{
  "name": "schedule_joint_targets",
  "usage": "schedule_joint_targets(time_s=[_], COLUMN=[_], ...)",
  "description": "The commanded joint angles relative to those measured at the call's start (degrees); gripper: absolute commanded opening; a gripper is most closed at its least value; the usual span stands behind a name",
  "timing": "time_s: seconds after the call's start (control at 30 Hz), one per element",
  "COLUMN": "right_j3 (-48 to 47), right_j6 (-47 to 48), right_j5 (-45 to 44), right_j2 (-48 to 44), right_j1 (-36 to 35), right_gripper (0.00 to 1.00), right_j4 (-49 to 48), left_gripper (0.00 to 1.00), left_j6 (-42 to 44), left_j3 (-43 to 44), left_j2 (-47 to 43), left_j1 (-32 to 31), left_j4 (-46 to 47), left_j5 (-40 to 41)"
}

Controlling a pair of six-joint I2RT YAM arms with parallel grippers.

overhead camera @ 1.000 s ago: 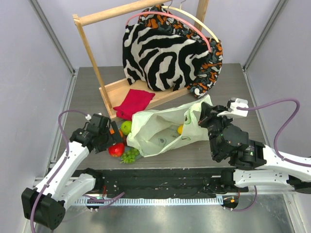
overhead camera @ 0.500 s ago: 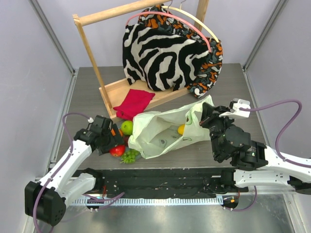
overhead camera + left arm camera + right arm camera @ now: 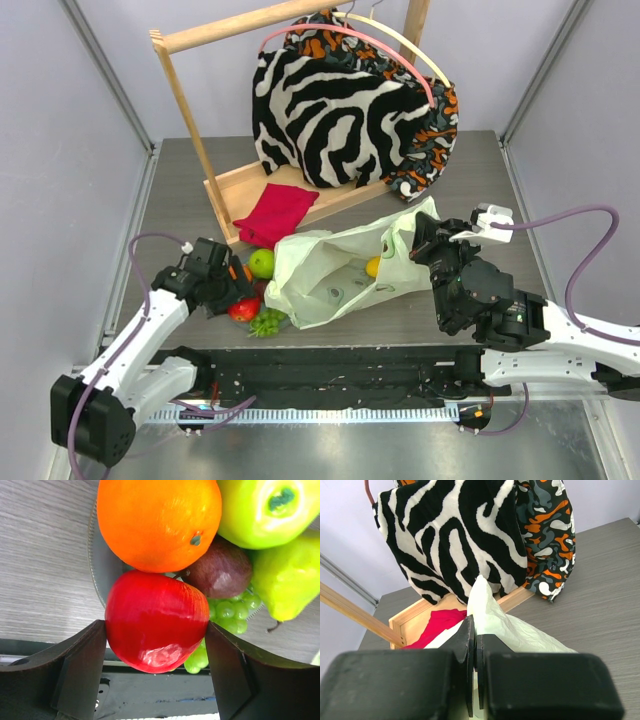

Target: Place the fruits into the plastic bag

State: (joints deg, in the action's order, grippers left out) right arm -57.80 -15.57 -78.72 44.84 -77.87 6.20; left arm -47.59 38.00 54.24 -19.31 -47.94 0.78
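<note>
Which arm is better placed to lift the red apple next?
Left: the left claw flanks the red apple, a finger on each side. The right claw is shut on the plastic bag's edge.

Bright, even overhead light with soft shadows; glare glints on the red apple (image 3: 156, 620), and wrist-view foregrounds blur.
</note>
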Motion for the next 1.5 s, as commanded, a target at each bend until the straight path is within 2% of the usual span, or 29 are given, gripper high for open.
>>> schedule_joint_targets(time_s=[0.0, 0.23, 0.37, 0.47, 0.57, 0.77, 0.87, 0.97, 1.03, 1.1, 1.17, 1.2, 1.37, 1.47], right_j3=[-0.1, -0.4, -0.4, -0.6, -0.6, -0.6, -0.5, -0.4, -0.3, -0.3, -0.4, -0.4, -0.8, -0.8], right_j6=[-1.8, -1.9, -2.1, -2.2, -2.2, -2.2, -2.2, -2.3, -2.3, -2.3, -2.2, -2.1, -1.6, -1.4], right_j5=[-0.5, -0.3, -0.1, 0.3, 0.4, 0.7, 0.8, 0.8, 0.8, 0.8, 0.8, 0.8, 0.7, 0.5], right_j2=[-0.4, 0.2, 0.6, 0.9, 1.0, 1.1, 1.0, 1.0, 1.0, 1.0, 1.0, 1.1, 1.2, 0.9], right_j1=[0.2, 0.3, 0.3, 0.3, 0.3, 0.3, 0.3, 0.3, 0.3, 0.3, 0.3, 0.4, 0.4, 0.4], right_gripper=[0.01, 0.01, 0.01, 0.01, 0.01, 0.01, 0.01, 0.01, 0.01, 0.01, 0.01, 0.01, 0.01, 0.01], right_j4=[-1.2, -1.2, -1.1, -1.2, -1.2, -1.1, -1.1, -1.2, -1.1, -1.2, -1.1, -1.2, -1.1, -1.0], left_gripper=[0.6, 0.61, 0.62, 0.62, 0.61, 0.58, 0.58, 0.55, 0.55, 0.55, 0.56, 0.56, 0.57, 0.57], left_j6=[0.9, 3.6, 6.5, 8.5, 9.8, 10.7, 10.7, 10.4, 12.0, 15.5, 20.1, 20.8, 26.0, 28.2], left_j3=[2.9, 8.8, 11.6, 13.9, 16.5, 21.6, 26.6, 32.3, 34.9, 39.9, 42.7, 44.9, 46.8, 44.6], left_j2=[-3.3, -7.8, -11.3, -13.6, -15.4, -15.6, -11.3, -4.9, -1.3, 0.9, 4.6, 6.1, 12.1, 11.8], left_j1=[0.3, 0.2, 0.2, 0.2, 0.2, 0.2, 0.3, -0.4, -4.3, -12.6, -21.0, -23.1, -32.9, -34.6], left_j4=[-2.2, -10.4, -9.4, -7.3, -3.4, 13.2, 21.7, 25.6, 26.8, 26.5, 25.7, 25.7, 26.1, 26.3], left_j5=[-2.4, 0.2, -3.9, -3.9, -2.8, -5.5, -9.2, -15.7, -15.1, -8.3, -5.7, -5.7, -14.7, -20.2])
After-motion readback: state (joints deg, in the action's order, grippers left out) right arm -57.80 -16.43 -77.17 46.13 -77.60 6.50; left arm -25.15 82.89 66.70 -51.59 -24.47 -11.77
